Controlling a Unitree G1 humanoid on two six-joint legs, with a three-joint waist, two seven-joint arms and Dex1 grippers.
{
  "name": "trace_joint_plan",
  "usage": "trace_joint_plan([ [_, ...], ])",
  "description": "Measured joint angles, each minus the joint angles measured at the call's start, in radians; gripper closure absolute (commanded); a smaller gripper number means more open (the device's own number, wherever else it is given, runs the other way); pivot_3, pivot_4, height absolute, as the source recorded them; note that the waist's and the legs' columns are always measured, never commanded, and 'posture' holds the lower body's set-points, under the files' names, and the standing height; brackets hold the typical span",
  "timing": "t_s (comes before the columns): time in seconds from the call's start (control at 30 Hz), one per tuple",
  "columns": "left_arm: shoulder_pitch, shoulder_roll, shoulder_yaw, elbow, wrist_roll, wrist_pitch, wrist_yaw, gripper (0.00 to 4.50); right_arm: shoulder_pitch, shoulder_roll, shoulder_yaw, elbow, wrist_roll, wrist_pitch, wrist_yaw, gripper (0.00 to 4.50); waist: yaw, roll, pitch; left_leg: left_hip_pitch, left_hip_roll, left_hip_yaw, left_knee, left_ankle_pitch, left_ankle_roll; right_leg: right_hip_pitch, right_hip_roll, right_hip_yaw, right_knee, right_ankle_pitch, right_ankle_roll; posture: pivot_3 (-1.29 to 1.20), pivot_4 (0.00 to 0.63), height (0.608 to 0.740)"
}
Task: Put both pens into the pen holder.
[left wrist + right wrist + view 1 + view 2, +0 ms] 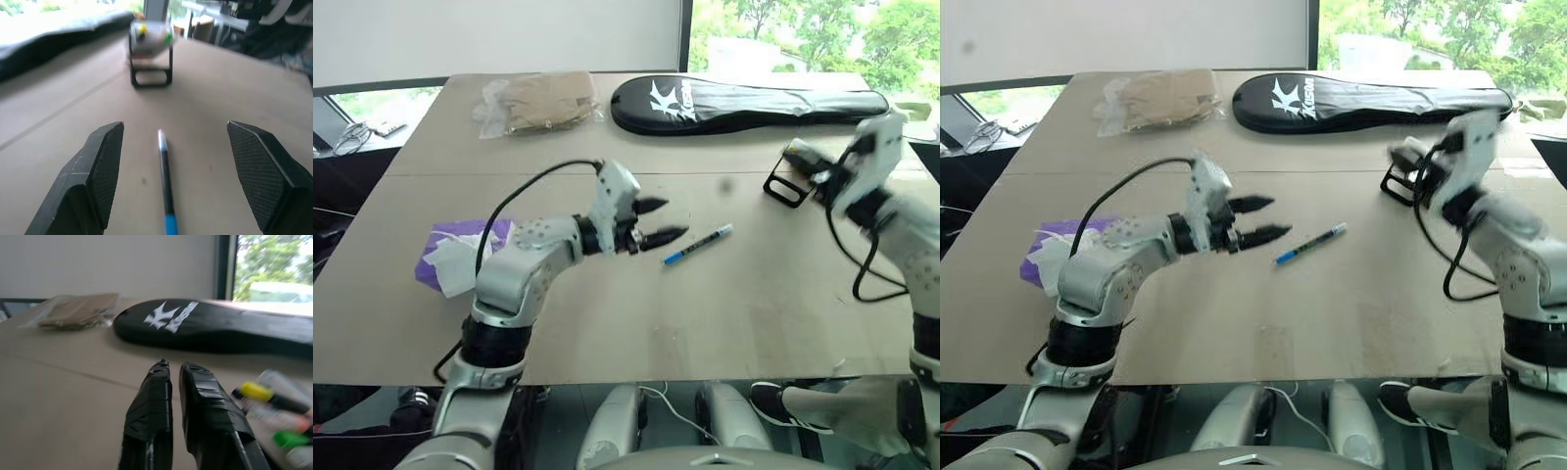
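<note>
The left gripper (668, 219) is hovering well above the tan board tabletop (724, 313), near its middle, with its two black fingers spread wide and nothing between them. In the left wrist view the slim black-barrelled pen with the blue cap (165, 183) is lying flat on the tabletop, lined up in the gap between those fingers and pointing toward the pen holder, a small clear plastic box on a black frame stand (150, 58). In the head views this pen (697, 245) is resting just beyond the fingertips, untouched.

The pen holder (795, 176) is standing toward the right edge of the tabletop, just short of the long black racket bag (744, 104) that is lying along the far edge. The right gripper (175, 377) is hanging beside the holder, its taped fingers nearly together with a thin gap showing and gripping nothing. Yellow, green and orange-tipped pieces are showing in the holder; whether one of them is the second pen cannot be told.

Judgement: the step in hand is the pick-up of the blue-capped pen. The next move is calling for the left gripper to go forward and down until the fingers straddle the barrel, then close across it squarely so the pen does not roll.

Count: one pen loose on the tabletop, one pen holder, one racket bag, one clear bag of tan material (540, 101) at the far edge, one purple tissue box with white tissue sticking out near the left edge.
</note>
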Motion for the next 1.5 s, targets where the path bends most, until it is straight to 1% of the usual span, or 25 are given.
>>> trace_joint_plan([
  [0.03,-0.010,-0.014,-0.045,0.016,0.012,0.005,0.002,1.01,0.022,-0.007,-0.002,-0.025,0.008,0.015,0.011,2.11,0.005,0.000,0.000,0.000,0.000,0.000,0.001,-0.001,0.001,0.000,0.000,-0.001,0.000,0.000,0.000,0.00,0.150,0.740],
  [0.07,-0.019,-0.023,-0.064,0.024,0.018,0.009,0.004,1.01,0.029,-0.013,-0.002,-0.038,0.010,0.019,0.019,1.87,0.007,0.000,0.000,0.000,-0.001,0.000,0.001,-0.001,0.002,0.000,0.000,-0.001,0.001,0.000,0.000,0.00,0.150,0.740],
  [0.13,-0.098,-0.058,-0.150,0.114,0.078,0.009,0.027,1.01,0.089,-0.050,-0.006,-0.095,0.004,0.010,0.064,0.97,0.023,0.000,-0.001,0.002,-0.001,-0.003,0.002,-0.001,0.002,0.004,0.000,-0.004,0.000,0.000,0.000,0.00,0.150,0.740],
  [0.27,-0.243,-0.146,-0.213,0.410,0.214,-0.021,0.139,1.01,0.208,-0.072,0.045,-0.154,-0.066,-0.041,0.140,0.97,0.024,0.000,-0.001,0.002,-0.002,-0.003,0.002,-0.001,0.002,0.004,0.001,-0.006,0.000,0.000,0.000,0.00,0.150,0.740],
  [0.33,-0.332,-0.182,-0.244,0.613,0.286,-0.115,0.179,1.01,0.260,-0.051,0.046,-0.183,-0.089,-0.054,0.132,0.97,0.018,0.000,-0.001,0.003,-0.001,-0.001,0.002,-0.001,0.001,0.004,0.001,-0.004,0.000,0.000,0.000,0.00,0.150,0.740],
  [0.4,-0.385,-0.203,-0.249,0.727,0.314,-0.178,0.179,1.01,0.279,-0.033,0.048,-0.219,-0.103,-0.059,0.120,0.97,0.018,0.001,-0.003,0.003,-0.001,-0.001,0.002,0.000,0.000,0.004,0.000,-0.004,0.000,0.000,0.000,0.00,0.150,0.740],
  [0.43,-0.411,-0.213,-0.248,0.796,0.322,-0.220,0.165,1.26,0.295,-0.024,0.050,-0.251,-0.112,-0.064,0.110,0.91,0.019,0.000,-0.004,0.004,-0.001,-0.002,0.002,0.000,0.000,0.005,0.000,-0.004,0.000,0.000,0.000,0.00,0.150,0.740],
  [0.5,-0.419,-0.218,-0.246,0.831,0.323,-0.247,0.148,1.78,0.305,-0.019,0.050,-0.267,-0.117,-0.065,0.104,0.88,0.019,0.000,-0.005,0.004,-0.001,-0.002,0.002,0.000,0.000,0.005,0.000,-0.004,0.000,0.000,0.000,0.00,0.150,0.740],
  [0.53,-0.425,-0.224,-0.246,0.855,0.323,-0.264,0.134,2.23,0.312,-0.012,0.049,-0.273,-0.121,-0.067,0.098,0.88,0.020,0.000,-0.006,0.006,-0.001,-0.003,0.002,0.000,0.000,0.008,0.000,-0.005,0.000,0.000,0.000,0.00,0.150,0.740],
  [0.57,-0.430,-0.227,-0.245,0.871,0.323,-0.274,0.125,2.27,0.317,-0.005,0.049,-0.277,-0.124,-0.068,0.092,0.88,0.020,0.000,-0.006,0.007,-0.001,-0.003,0.002,0.000,0.001,0.008,0.000,-0.005,0.000,0.000,0.000,0.00,0.150,0.740],
  [0.6,-0.434,-0.234,-0.242,0.898,0.323,-0.286,0.112,2.71,0.327,0.003,0.050,-0.281,-0.127,-0.069,0.088,0.88,0.020,-0.001,-0.006,0.013,-0.001,-0.003,0.001,-0.001,0.002,0.015,0.000,-0.005,-0.001,0.000,0.001,0.00,0.150,0.740],
  [0.63,-0.442,-0.236,-0.230,0.925,0.322,-0.287,0.098,3.03,0.341,0.006,0.048,-0.289,-0.132,-0.073,0.083,0.88,0.019,-0.001,-0.006,0.020,-0.001,-0.003,0.000,-0.002,0.003,0.021,0.000,-0.005,-0.002,-0.001,0.001,0.00,0.150,0.740],
  [0.67,-0.446,-0.236,-0.216,0.936,0.321,-0.287,0.089,3.23,0.353,0.012,0.048,-0.296,-0.134,-0.074,0.078,0.88,0.017,-0.001,-0.006,0.021,-0.001,-0.003,0.000,-0.002,0.003,0.022,0.000,-0.005,-0.002,-0.001,0.001,0.00,0.150,0.740],
  [0.7,-0.445,-0.235,-0.194,0.941,0.318,-0.287,0.081,3.74,0.364,0.028,0.047,-0.303,-0.136,-0.074,0.070,0.88,0.015,-0.001,-0.006,0.021,-0.001,-0.003,0.000,-0.002,0.003,0.022,0.001,-0.005,-0.002,-0.001,0.001,0.00,0.150,0.740],
  [0.73,-0.442,-0.233,-0.178,0.939,0.312,-0.287,0.073,4.05,0.368,0.039,0.047,-0.303,-0.135,-0.073,0.067,0.88,0.011,-0.001,-0.006,0.021,0.000,-0.003,0.000,-0.002,0.003,0.022,0.001,-0.005,-0.002,-0.001,0.001,0.00,0.150,0.740],
  [0.83,-0.355,-0.217,-0.112,0.854,0.253,-0.308,0.000,4.50,0.359,0.097,0.036,-0.302,-0.073,-0.036,0.033,0.88,0.006,-0.001,-0.006,0.016,0.000,-0.003,-0.001,-0.002,0.002,0.016,0.001,-0.004,-0.002,-0.001,0.001,0.00,0.150,0.740],
  [0.93,-0.238,-0.200,-0.087,0.647,0.190,-0.317,-0.072,4.50,0.307,0.167,0.022,-0.282,0.044,0.042,-0.028,0.88,0.003,-0.001,-0.005,0.012,0.000,-0.003,-0.001,0.000,-0.001,0.013,-0.001,-0.001,-0.002,-0.001,0.000,0.00,0.150,0.740],
  [1.07,-0.163,-0.166,-0.077,0.332,0.120,-0.294,-0.121,4.50,0.197,0.229,-0.004,-0.222,0.170,0.123,-0.119,0.88,0.011,0.000,-0.005,0.013,0.000,-0.004,-0.001,-0.002,0.002,0.014,-0.002,-0.002,-0.003,0.000,0.000,0.00,0.150,0.740],
  [1.17,-0.131,-0.159,-0.071,0.237,0.089,-0.266,-0.121,4.50,0.164,0.252,-0.006,-0.190,0.221,0.148,-0.147,0.88,0.019,0.000,-0.005,0.013,0.000,-0.004,-0.001,-0.002,0.002,0.015,-0.001,-0.002,-0.004,-0.001,0.000,0.00,0.150,0.740],
  [1.27,-0.110,-0.161,-0.072,0.175,0.064,-0.235,-0.108,4.50,0.113,0.290,-0.013,-0.143,0.297,0.163,-0.194,1.71,0.020,0.000,-0.005,0.013,0.000,-0.004,-0.001,-0.002,0.002,0.015,-0.001,-0.002,-0.003,-0.001,0.000,0.00,0.150,0.740],
  [1.33,-0.111,-0.158,-0.069,0.159,0.056,-0.226,-0.107,4.50,0.093,0.290,-0.018,-0.131,0.316,0.166,-0.206,2.56,0.020,0.000,-0.005,0.013,-0.001,-0.004,-0.001,-0.002,0.002,0.015,-0.001,-0.003,-0.003,-0.001,0.000,0.00,0.150,0.740],
  [1.37,-0.111,-0.155,-0.066,0.152,0.052,-0.218,-0.106,4.50,0.082,0.290,-0.027,-0.122,0.327,0.165,-0.213,2.80,0.020,0.000,-0.005,0.013,-0.001,-0.004,-0.001,-0.002,0.002,0.015,0.000,-0.004,-0.003,-0.001,0.000,0.00,0.150,0.740],
  [1.4,-0.110,-0.151,-0.064,0.152,0.047,-0.211,-0.105,4.50,0.076,0.290,-0.035,-0.119,0.343,0.164,-0.216,3.35,0.019,0.000,-0.005,0.013,-0.001,-0.003,-0.001,-0.002,0.002,0.015,0.000,-0.005,-0.003,-0.001,0.000,0.00,0.150,0.740],
  [1.47,-0.109,-0.149,-0.060,0.152,0.041,-0.207,-0.104,4.50,0.066,0.294,-0.045,-0.112,0.401,0.164,-0.215,4.11,0.018,0.000,-0.005,0.013,-0.001,-0.003,-0.001,-0.002,0.003,0.015,0.000,-0.005,-0.003,-0.001,0.000,0.00,0.150,0.740],
  [1.5,-0.109,-0.152,-0.059,0.152,0.039,-0.207,-0.101,4.50,0.063,0.291,-0.044,-0.114,0.410,0.165,-0.218,4.39,0.018,0.000,-0.005,0.013,-0.001,-0.003,-0.001,-0.002,0.003,0.015,0.000,-0.005,-0.003,-0.001,0.000,0.00,0.150,0.740],
])
